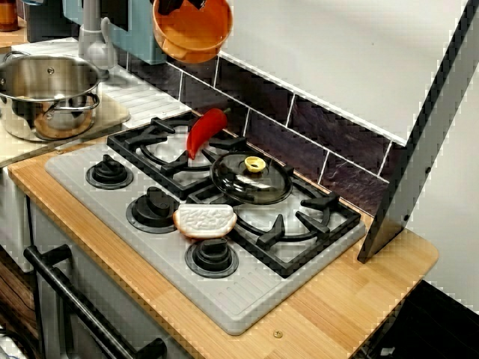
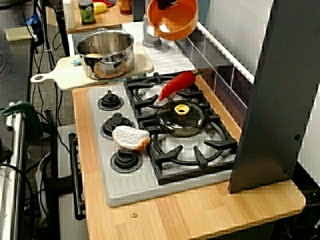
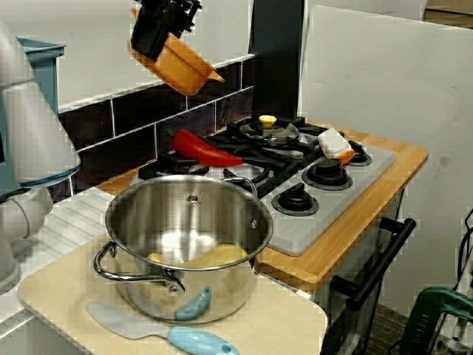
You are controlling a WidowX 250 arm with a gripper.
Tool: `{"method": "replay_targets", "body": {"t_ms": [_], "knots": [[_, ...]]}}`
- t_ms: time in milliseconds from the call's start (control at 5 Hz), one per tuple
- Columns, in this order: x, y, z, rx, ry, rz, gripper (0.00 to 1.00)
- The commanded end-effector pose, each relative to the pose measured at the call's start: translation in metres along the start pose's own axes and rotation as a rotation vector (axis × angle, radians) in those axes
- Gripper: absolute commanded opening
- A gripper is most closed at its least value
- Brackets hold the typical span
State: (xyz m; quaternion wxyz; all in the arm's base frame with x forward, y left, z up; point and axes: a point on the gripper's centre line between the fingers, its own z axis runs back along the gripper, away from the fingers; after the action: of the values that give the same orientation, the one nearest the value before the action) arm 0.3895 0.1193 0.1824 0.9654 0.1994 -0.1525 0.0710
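Stovetop (image 1: 247, 292) below; orange bowl (image 1: 191, 34) aloft, tilted, rim gripped between jaws.

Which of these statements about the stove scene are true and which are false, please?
1. The tool holds the orange bowl in the air. True.
2. The steel pot stands on the cutting board. True.
3. The red pepper lies inside the steel pot. False: it lies on the burner grate.
4. The glass lid rests on the burner grate. True.
5. The bread slice sits in the orange bowl. False: it lies on the stove panel among the knobs.
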Motion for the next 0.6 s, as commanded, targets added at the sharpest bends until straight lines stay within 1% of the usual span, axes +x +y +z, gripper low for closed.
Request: {"method": "replay_targets", "body": {"t_ms": [0,400], "knots": [[0.0039,0.0158,0.0124,-0.052,0.009,-0.044,0.0],[-0.0029,0.0172,0.0044,-0.074,0.049,-0.084,0.0]]}}
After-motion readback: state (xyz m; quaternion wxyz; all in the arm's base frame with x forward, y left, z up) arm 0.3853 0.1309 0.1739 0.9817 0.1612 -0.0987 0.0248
